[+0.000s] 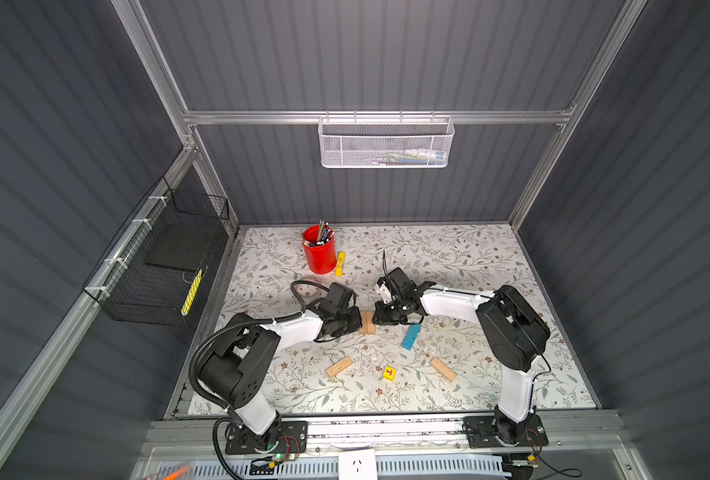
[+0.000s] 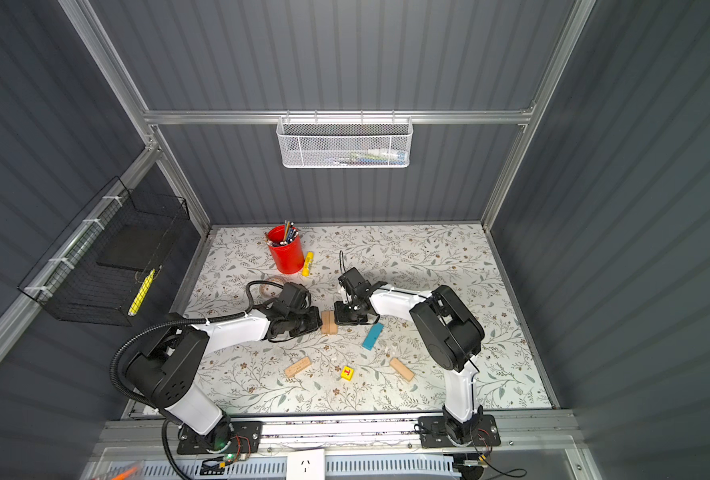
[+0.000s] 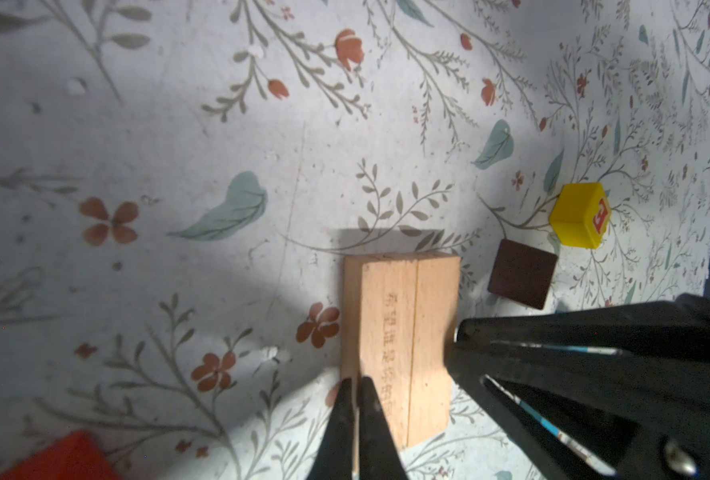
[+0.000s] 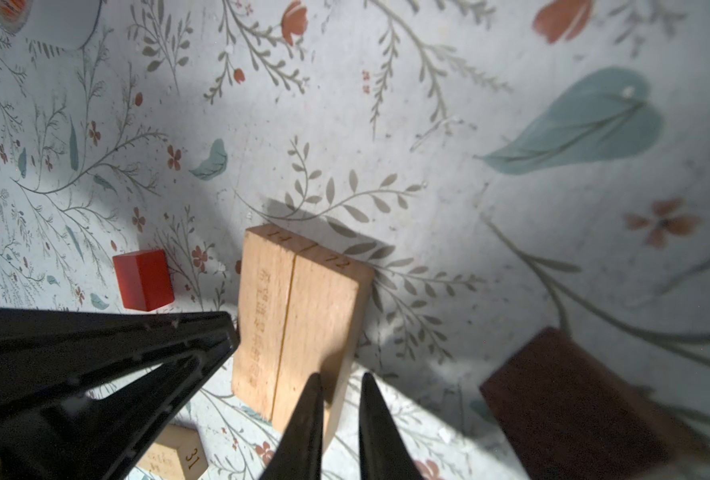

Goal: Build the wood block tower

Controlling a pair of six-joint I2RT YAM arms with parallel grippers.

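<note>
Probably light and stiff, the two tan wooden oblong blocks (image 1: 367, 323) lay touching between the empty left gripper (image 3: 357, 382) and right gripper (image 4: 341, 376); long faces looked best to pinch

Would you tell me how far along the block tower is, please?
Done: two tan blocks lie side by side as a base. In hand: nothing; the left gripper and right gripper flank them. Left: stacking blue block, yellow cube, red cube and others.

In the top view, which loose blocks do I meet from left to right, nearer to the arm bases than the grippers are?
left tan oblong → yellow cube → blue oblong → right tan oblong
</note>
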